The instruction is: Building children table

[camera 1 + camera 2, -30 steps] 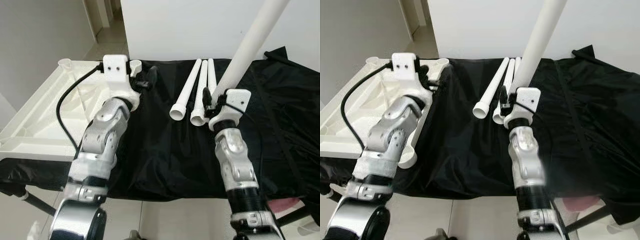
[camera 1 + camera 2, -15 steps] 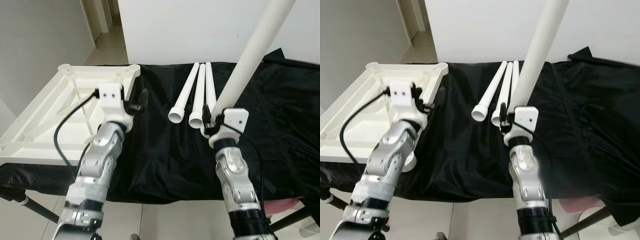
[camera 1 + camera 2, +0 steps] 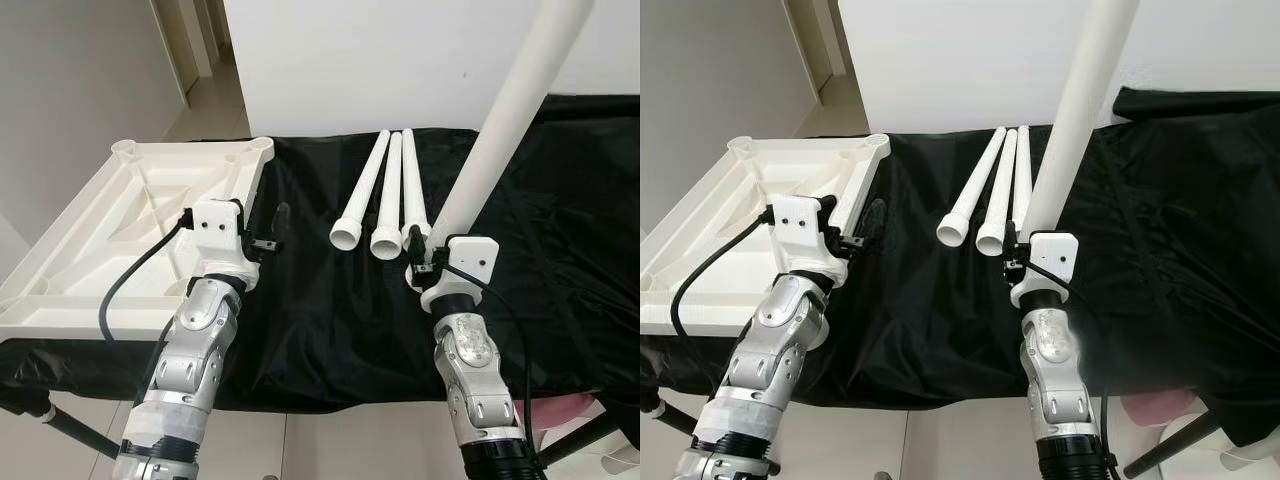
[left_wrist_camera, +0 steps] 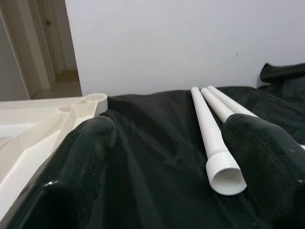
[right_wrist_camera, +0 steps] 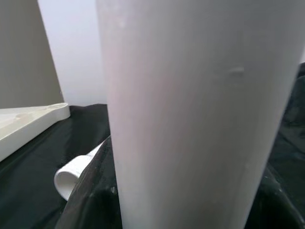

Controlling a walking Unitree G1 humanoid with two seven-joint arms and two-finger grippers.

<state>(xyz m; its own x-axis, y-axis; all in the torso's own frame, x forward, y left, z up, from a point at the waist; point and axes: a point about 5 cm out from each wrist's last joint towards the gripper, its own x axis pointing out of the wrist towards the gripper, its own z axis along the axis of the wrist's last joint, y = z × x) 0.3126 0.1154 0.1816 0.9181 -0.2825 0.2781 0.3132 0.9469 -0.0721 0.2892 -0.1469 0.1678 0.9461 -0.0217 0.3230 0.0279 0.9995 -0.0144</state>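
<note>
A white plastic tabletop (image 3: 110, 230) lies upside down on the left of the black-covered table, its leg sockets facing up. Three white table legs (image 3: 388, 190) lie side by side in the middle, threaded ends toward me. My left gripper (image 3: 272, 228) hovers open just right of the tabletop; in the left wrist view its fingers (image 4: 81, 157) stand wide apart with nothing between them. My right gripper (image 3: 422, 258) is shut on a fourth white leg (image 3: 500, 130), which rises steeply up and to the right. That leg (image 5: 190, 119) looms large in the right wrist view.
The black cloth (image 3: 330, 300) drapes over the table's front edge. A white wall (image 3: 400, 50) runs behind the table, and a doorway (image 3: 195, 40) opens at the back left. A pink object (image 3: 555, 415) sits low at the right beside a table leg.
My left gripper has sunk a little beside the tabletop's right edge. The right gripper has pulled slightly toward me, still holding the leg. The camera has shifted.
</note>
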